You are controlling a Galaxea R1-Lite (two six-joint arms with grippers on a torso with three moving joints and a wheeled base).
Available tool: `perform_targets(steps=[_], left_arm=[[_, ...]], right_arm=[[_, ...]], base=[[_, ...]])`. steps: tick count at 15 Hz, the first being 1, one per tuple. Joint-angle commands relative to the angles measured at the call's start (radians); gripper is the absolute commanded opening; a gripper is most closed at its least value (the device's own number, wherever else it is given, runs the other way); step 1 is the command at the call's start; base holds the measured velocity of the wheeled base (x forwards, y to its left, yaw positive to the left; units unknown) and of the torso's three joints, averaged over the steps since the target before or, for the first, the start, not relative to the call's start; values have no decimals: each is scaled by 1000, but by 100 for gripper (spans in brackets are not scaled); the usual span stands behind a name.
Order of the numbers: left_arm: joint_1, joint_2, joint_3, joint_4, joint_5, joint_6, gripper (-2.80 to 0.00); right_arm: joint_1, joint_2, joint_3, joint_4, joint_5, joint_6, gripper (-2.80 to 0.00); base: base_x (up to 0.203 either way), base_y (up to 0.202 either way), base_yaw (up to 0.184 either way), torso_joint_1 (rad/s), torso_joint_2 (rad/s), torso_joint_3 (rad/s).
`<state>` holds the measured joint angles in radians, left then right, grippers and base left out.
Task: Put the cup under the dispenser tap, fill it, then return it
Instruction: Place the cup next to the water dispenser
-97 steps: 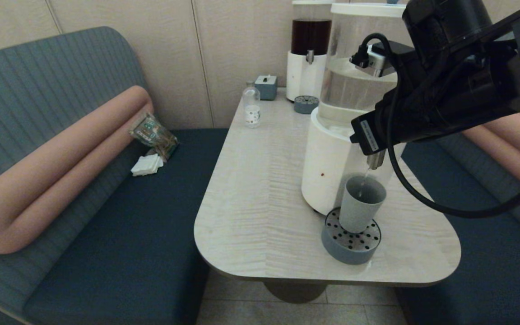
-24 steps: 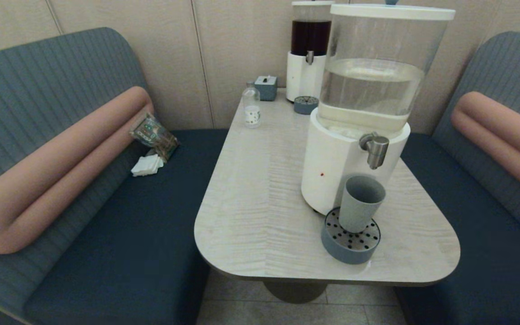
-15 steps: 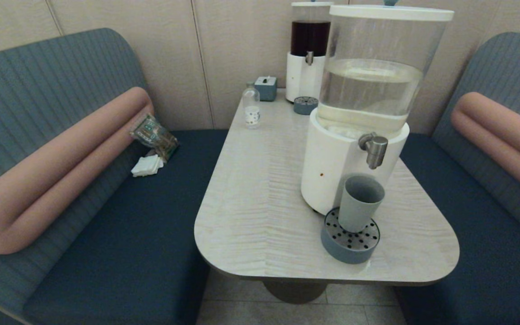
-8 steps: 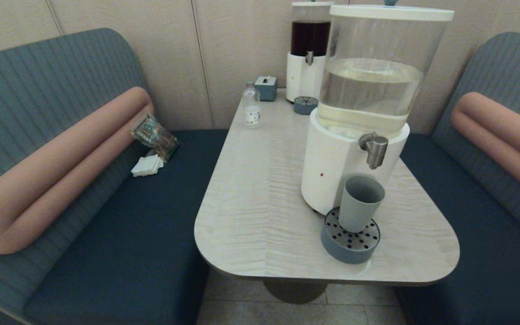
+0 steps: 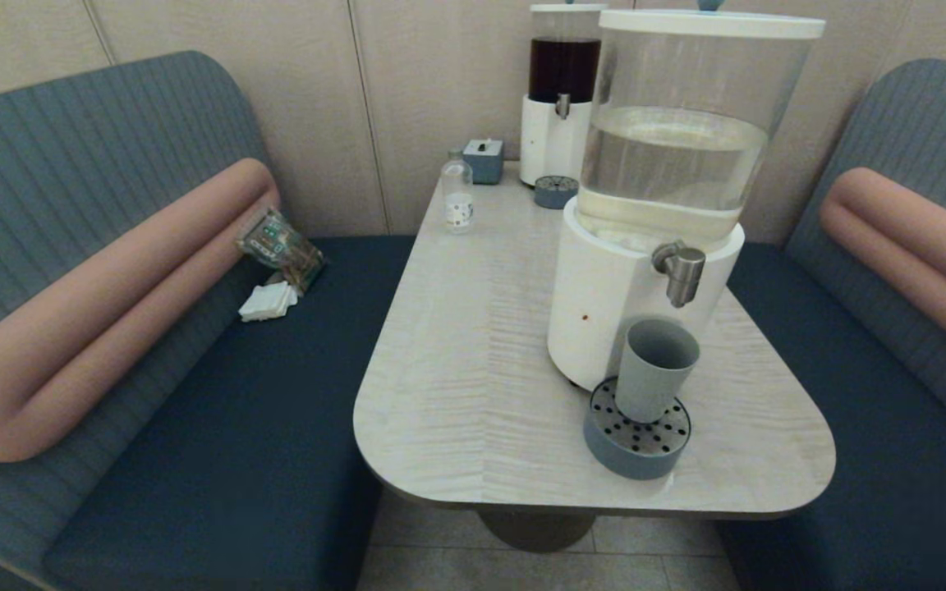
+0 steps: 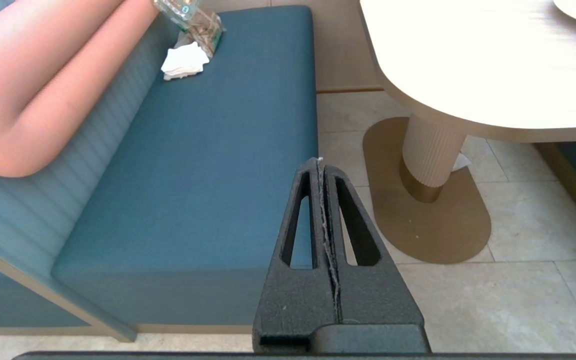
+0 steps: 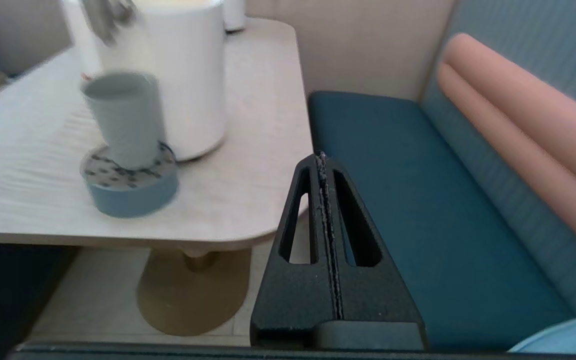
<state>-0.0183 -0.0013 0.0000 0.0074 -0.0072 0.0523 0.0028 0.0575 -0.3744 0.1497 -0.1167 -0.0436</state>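
Note:
The grey-blue cup (image 5: 655, 368) stands upright on the round perforated drip tray (image 5: 637, 439), right under the brushed-steel dispenser tap (image 5: 680, 271) of the white-based dispenser (image 5: 629, 304). No liquid runs from the tap. Neither arm shows in the head view. My right gripper (image 7: 322, 159) is shut and empty, off the table's near right corner, with the cup (image 7: 123, 117) and the drip tray (image 7: 128, 182) away from it. My left gripper (image 6: 319, 162) is shut and empty, above table height in front of the left bench.
A smaller dispenser of dark red liquid (image 5: 562, 90), a small drip tray (image 5: 556, 190), a grey box (image 5: 484, 159) and a clear bottle (image 5: 457, 195) stand at the table's far end. A snack bag (image 5: 280, 244) and white napkins (image 5: 268, 300) lie on the left bench. The table pedestal (image 6: 430, 160) stands under the table.
The right arm, which was at the tap 6.5 s ago with liquid running into the cup, has left the head view. Over the last second nothing has moved there.

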Motion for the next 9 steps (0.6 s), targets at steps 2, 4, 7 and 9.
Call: perform_targets(steps=[2,4,7,9], left_arm=[[0,-2,0,0,0,0,-280],[0,-2,0,0,0,0,-280],[0,-2,0,-1,0,0,-280],[0,-2,0,0,1,0,-280]], right_arm=[[0,-60,231,-158,-16,-5,-280],[0,-59,341,-223,-15,-7,-280],[0,-58,353,-195,33,8,-280],[0,-58,351,-185,46,6,-280]], base=[[0,0,0,0,0,0],[0,0,0,0,0,0],[0,0,0,0,0,0],[0,0,0,0,0,0]])
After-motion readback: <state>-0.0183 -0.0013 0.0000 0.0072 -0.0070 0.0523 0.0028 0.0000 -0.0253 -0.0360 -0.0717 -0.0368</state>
